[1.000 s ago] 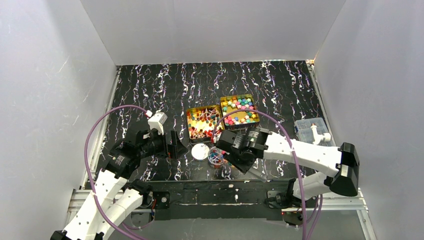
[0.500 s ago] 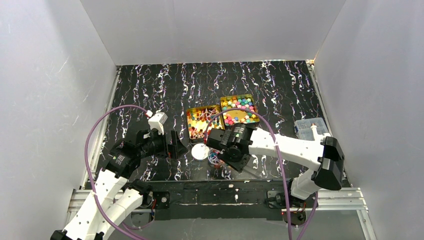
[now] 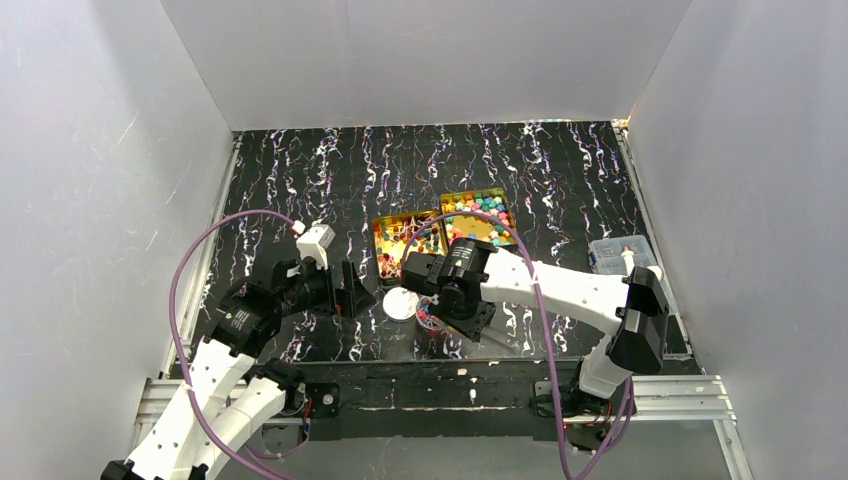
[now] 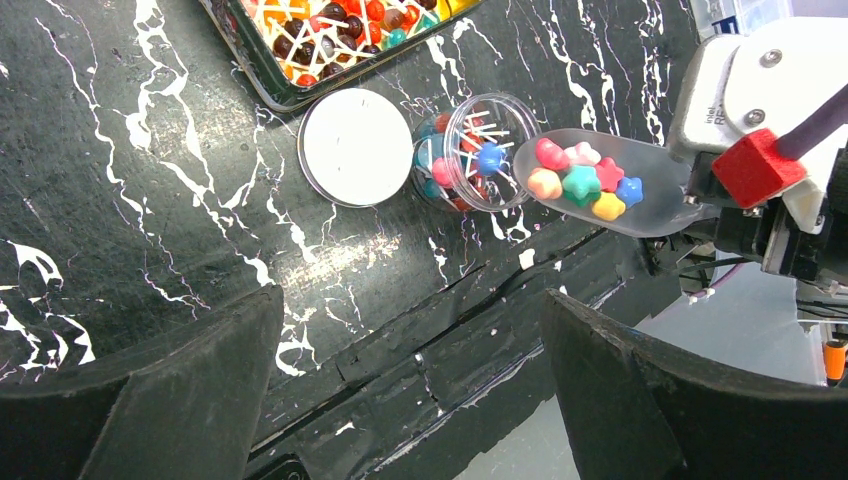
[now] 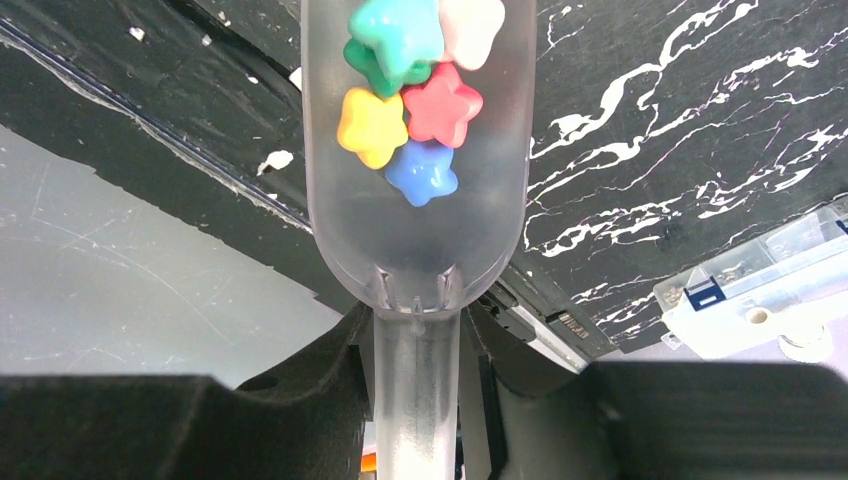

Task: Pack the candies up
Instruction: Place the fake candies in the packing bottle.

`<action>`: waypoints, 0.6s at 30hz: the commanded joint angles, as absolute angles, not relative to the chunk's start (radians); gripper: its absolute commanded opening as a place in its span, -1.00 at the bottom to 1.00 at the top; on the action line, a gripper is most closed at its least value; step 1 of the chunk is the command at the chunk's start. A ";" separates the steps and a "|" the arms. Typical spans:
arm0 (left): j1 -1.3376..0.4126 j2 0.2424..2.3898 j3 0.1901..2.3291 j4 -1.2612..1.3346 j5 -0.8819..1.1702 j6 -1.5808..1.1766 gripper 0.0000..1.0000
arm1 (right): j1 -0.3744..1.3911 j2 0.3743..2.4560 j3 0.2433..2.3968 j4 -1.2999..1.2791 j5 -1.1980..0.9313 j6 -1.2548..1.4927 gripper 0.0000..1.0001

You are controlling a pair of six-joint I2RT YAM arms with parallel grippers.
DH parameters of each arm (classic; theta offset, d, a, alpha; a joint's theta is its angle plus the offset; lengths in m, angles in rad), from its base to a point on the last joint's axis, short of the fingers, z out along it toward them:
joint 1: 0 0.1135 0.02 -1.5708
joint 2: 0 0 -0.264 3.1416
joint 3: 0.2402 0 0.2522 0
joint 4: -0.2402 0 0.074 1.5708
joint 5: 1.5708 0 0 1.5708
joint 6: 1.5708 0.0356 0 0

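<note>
Candies point(image 5: 412, 120), star-shaped and multicoloured, heap in scoop point(image 5: 415, 240) pinched by right gripper point(image 5: 417, 345), jar point(image 4: 470, 150) at nine o'clock; left gripper point(image 4: 410, 370) spread.

Red, yellow, blue candies point(image 5: 440, 105); clear scoop point(image 5: 415, 250); black white-veined table point(image 4: 150, 200).

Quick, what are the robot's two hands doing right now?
Left gripper: open, empty.
Right gripper: closed on the clear scoop carrying star candies.

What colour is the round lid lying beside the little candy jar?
The lid is plain white, clearest in the left wrist view.
</note>
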State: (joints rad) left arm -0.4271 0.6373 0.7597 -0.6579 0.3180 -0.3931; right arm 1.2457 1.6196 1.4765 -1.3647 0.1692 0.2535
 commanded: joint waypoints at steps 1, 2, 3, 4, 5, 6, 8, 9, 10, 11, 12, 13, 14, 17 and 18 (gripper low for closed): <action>-0.423 0.630 0.747 -0.655 0.331 -0.382 0.97 | 1.245 1.625 1.518 -1.420 0.167 0.242 -0.97; -0.424 0.630 0.747 -0.655 0.331 -0.382 0.97 | 1.244 1.626 1.520 -1.420 0.164 0.242 -0.97; -0.423 0.632 0.747 -0.655 0.333 -0.382 0.97 | 1.243 1.627 1.521 -1.420 0.162 0.244 -0.97; -0.423 0.632 0.747 -0.654 0.336 -0.382 0.97 | 1.241 1.628 1.522 -1.420 0.163 0.246 -0.97; -0.423 0.632 0.747 -0.654 0.336 -0.382 0.97 | 1.240 1.630 1.522 -1.420 0.161 0.248 -0.97; -0.423 0.632 0.747 -0.654 0.337 -0.382 0.97 | 1.238 1.632 1.524 -1.420 0.160 0.248 -0.97; -0.423 0.632 0.747 -0.654 0.340 -0.381 0.97 | 1.236 1.636 1.528 -1.420 0.157 0.253 -0.97; -0.423 0.633 0.747 -0.654 0.340 -0.381 0.97 | 1.235 1.640 1.530 -1.421 0.151 0.254 -0.97; -0.424 0.634 0.747 -0.654 0.341 -0.380 0.97 | 1.234 1.642 1.530 -1.422 0.145 0.253 -0.97; -0.424 0.636 0.747 -0.653 0.341 -0.380 0.97 | 1.233 1.645 1.529 -1.422 0.140 0.253 -0.97; -0.424 0.638 0.747 -0.654 0.342 -0.380 0.97 | 1.231 1.646 1.527 -1.422 0.140 0.253 -0.97; -0.423 0.639 0.747 -0.654 0.345 -0.380 0.97 | 1.228 1.647 1.524 -1.422 0.138 0.254 -0.97; -0.424 0.640 0.748 -0.654 0.348 -0.381 0.97 | 1.224 1.648 1.521 -1.422 0.133 0.255 -0.97; -0.423 0.644 0.748 -0.653 0.354 -0.379 0.97 | 1.212 1.649 1.513 -1.422 0.110 0.255 -0.97; -0.423 0.645 0.749 -0.653 0.356 -0.379 0.97 | 1.207 1.649 1.509 -1.422 0.107 0.256 -0.97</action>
State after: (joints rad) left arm -0.4271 0.6407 0.7597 -0.6579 0.3305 -0.3927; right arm 1.2232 1.6428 1.4849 -1.3922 0.1383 0.2512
